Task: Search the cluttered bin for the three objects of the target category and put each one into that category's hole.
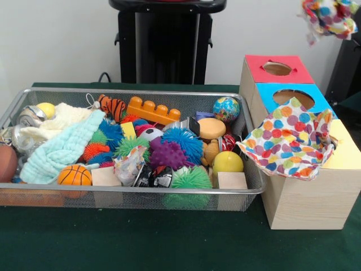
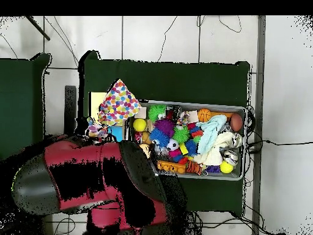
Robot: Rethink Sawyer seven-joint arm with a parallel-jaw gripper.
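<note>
The wire mesh bin [image 1: 141,190] holds a pile of toys. One dotted cloth [image 1: 290,138] lies spread over the yellow-topped box [image 1: 345,149] and hides its hole; it also shows in the overhead view [image 2: 119,103]. A second dotted cloth [image 1: 330,16] hangs bunched in the air at the top right, above the boxes. In the overhead view this cloth [image 2: 96,129] hangs at the end of the red arm [image 2: 85,174], so my gripper [image 2: 92,136] is shut on it. A crumpled whitish piece with coloured marks [image 1: 128,164] lies in the bin; I cannot tell what it is.
The blue-topped box's hole [image 1: 293,97] and the red-topped box's hole [image 1: 277,68] are uncovered. In the bin lie a mint-green towel [image 1: 62,149], a cream knitted cloth [image 1: 63,116], a small basketball [image 1: 74,175], a yellow ball [image 1: 228,162] and an orange brick [image 1: 153,110].
</note>
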